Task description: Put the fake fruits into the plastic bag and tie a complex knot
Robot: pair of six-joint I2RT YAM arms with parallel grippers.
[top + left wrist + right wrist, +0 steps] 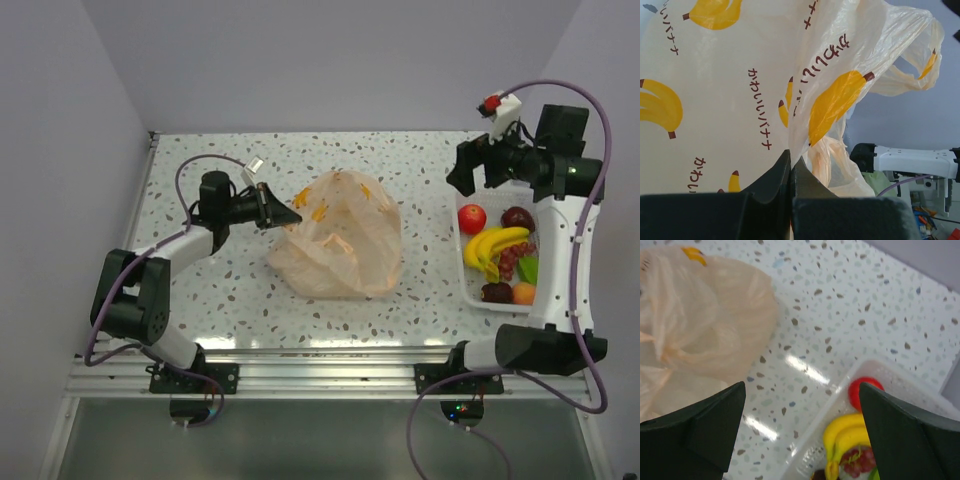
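The pale peach plastic bag [340,240] lies crumpled in the middle of the table, printed with yellow bananas. My left gripper [285,217] is shut on the bag's left edge; in the left wrist view the jaws [791,156] pinch the thin plastic [740,100]. The fake fruits lie in the white basket [465,285] at the right: a red piece [472,218], a banana bunch [492,245], a maroon piece [517,218], an orange piece [523,293]. My right gripper [478,165] is open and empty above the basket's far end [801,384]. No knot shows.
The right wrist view shows the basket's rim [875,370], the red piece [862,390], the bananas [845,432] and the bag [705,330] on speckled tabletop. Grey walls stand at the left, back and right. The metal rail runs along the near edge.
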